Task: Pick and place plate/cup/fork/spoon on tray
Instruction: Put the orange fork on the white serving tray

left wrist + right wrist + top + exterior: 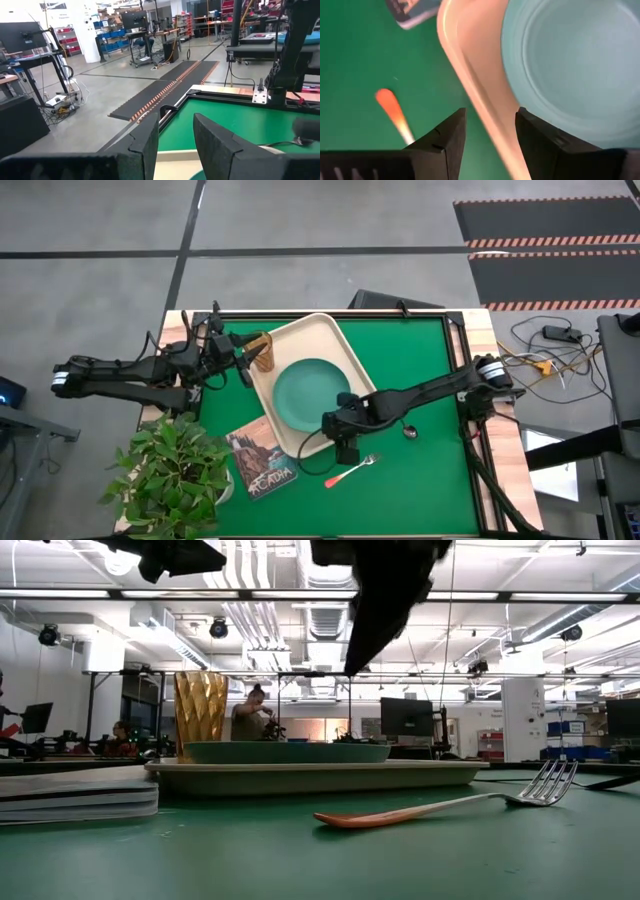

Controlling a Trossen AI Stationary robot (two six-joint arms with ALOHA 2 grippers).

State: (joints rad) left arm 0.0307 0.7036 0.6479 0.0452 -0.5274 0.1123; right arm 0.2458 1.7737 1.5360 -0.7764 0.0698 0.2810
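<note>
Taking stock: we judged the job about half done, with two of four items on the tray (325, 335).
Plate: we saw the plate (308, 393) lying flat inside the tray, toward the side nearer the right arm.
Cup: we found the cup (264, 352) standing upright in the tray's corner next to the left arm.
Fork: we noted the fork (351, 470) lying on the green mat just outside the tray's rim, not yet picked.
Spoon: we made out the spoon (407, 429) on the mat beyond the right arm, its handle end close to the tray, also left to do.
Right gripper: we placed the right gripper (487, 131) above the tray's rim, between the plate and the fork's pink handle; its jaws stood parted by a moderate gap and held nothing.
Left gripper: we saw the left gripper (176, 132) hanging by the tray's cup corner, jaws apart and empty, touching nothing.
Next, as we judged: the fork looked the nearest target for the right arm, then the spoon.
</note>
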